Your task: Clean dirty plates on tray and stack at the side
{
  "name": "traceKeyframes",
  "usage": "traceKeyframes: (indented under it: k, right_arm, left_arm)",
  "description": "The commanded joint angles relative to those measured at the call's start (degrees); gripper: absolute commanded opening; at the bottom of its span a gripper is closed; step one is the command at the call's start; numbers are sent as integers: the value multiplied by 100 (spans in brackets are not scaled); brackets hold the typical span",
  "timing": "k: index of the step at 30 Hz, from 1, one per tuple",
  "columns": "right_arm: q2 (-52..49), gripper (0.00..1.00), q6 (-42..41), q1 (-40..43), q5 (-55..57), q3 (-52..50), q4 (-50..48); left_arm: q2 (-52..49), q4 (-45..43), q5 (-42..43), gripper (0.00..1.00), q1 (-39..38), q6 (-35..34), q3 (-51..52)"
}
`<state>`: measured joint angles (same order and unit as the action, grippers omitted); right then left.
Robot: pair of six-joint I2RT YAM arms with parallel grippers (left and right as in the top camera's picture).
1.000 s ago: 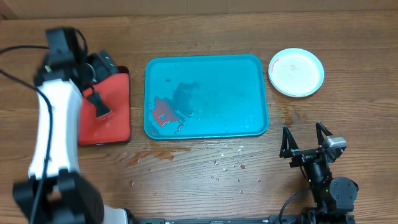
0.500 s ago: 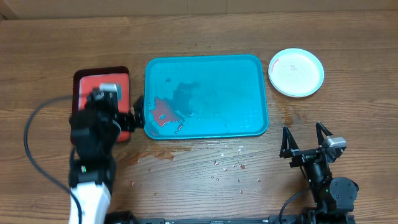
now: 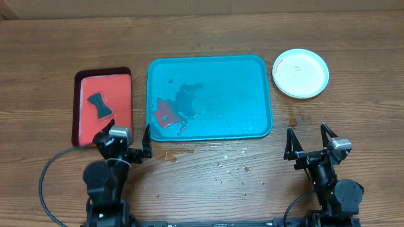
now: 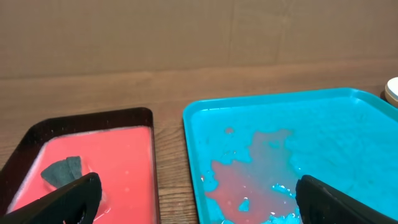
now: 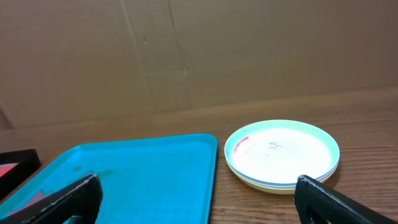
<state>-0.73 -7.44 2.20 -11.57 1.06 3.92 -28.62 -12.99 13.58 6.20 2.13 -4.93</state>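
Smeared white-topped plates [image 3: 300, 73] sit stacked just right of the wet, red-stained tray [image 3: 240, 82].

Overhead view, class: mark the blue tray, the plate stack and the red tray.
Blue tray [image 3: 233, 82], overhead view, bare floor in its right half.
Plate stack [image 3: 301, 73], overhead view, centre of its top face.
Red tray [image 3: 120, 91], overhead view, bare red floor near its right rim.

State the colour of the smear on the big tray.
Pinkish red; the smear shows best in the left wrist view.
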Motion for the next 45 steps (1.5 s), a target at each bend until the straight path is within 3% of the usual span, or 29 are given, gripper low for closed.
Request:
traceKeyframes:
  k: [1,10,15,27,45]
  right_arm:
    - [57,100,42,-31,55,-61,-35]
    - [57,100,42,-31,55,-61,-35]
    - [57,100,42,-31,55,-61,-35]
    - [57,100,42,-31,55,-61,-35]
    - [57,100,42,-31,55,-61,-35]
  left_arm:
    - [448,-63,-166,100,4,133,315]
    - [1235,717,-654,100,-76,76,468]
    - [1705,1716,-1563,100,-79,-621,468]
    - [2855,1727,-1547,100,-271,-728,468]
    - [2839,1733,-1523,100,-476,-684,466]
